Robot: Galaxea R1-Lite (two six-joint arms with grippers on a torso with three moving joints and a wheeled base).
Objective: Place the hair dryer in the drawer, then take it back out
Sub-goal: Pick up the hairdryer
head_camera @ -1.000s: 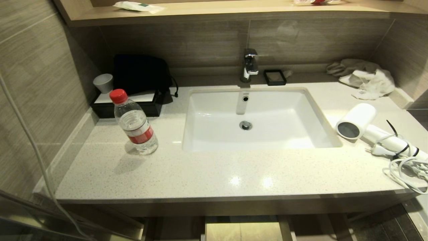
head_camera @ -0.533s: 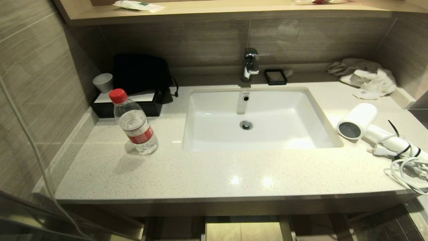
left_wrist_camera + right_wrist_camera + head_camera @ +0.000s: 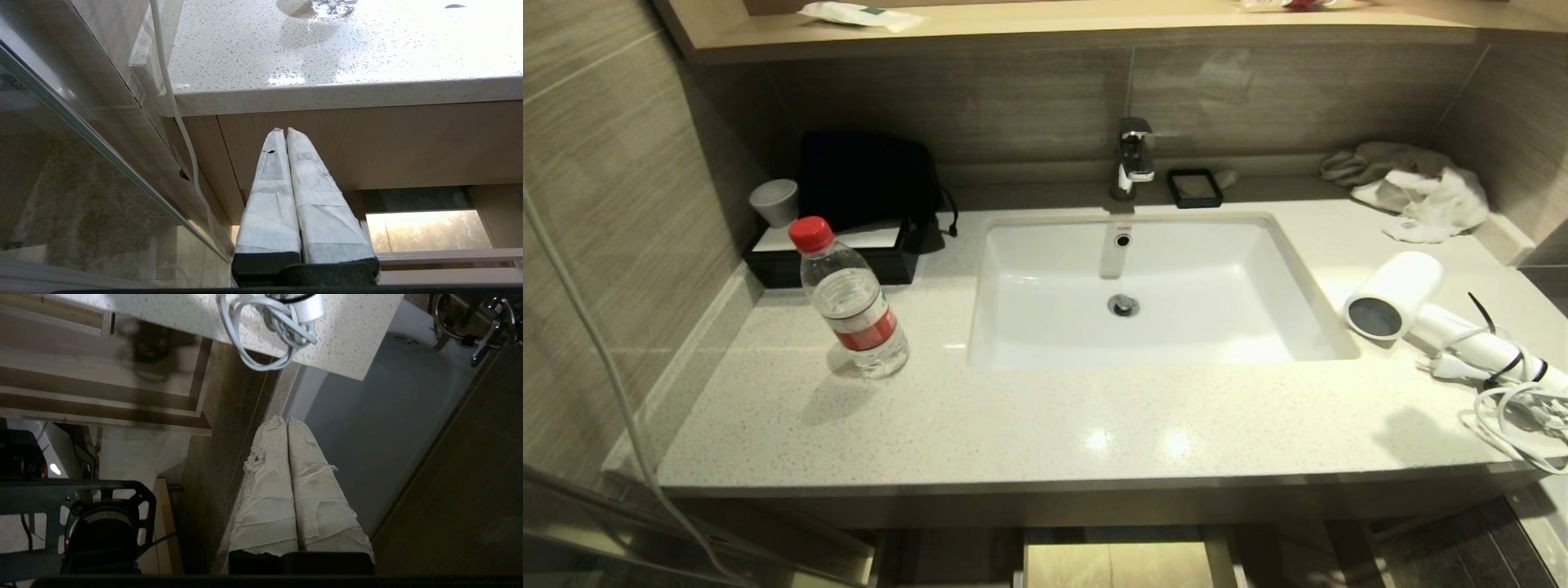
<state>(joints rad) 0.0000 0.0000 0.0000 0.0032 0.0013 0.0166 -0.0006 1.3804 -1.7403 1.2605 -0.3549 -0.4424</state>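
Note:
The white hair dryer lies on the counter's right end, dark round end toward the sink, with its handle and coiled cord trailing to the right edge. Neither gripper shows in the head view. My right gripper is shut and empty, below the counter's right corner, where the cord hangs over the edge. The left gripper is shut and empty, parked below the counter's left front. A wide wood-grain front sits flush under the counter edge; no label shows, so I cannot tell if it is the drawer.
On the speckled counter are a white sink, a faucet, a red-capped water bottle, a black bag and crumpled cloths. A glass partition stands at the left.
A soft shadow has come onto the counter's front right, beside the cord. The hair dryer and everything else on the counter lie where they were.

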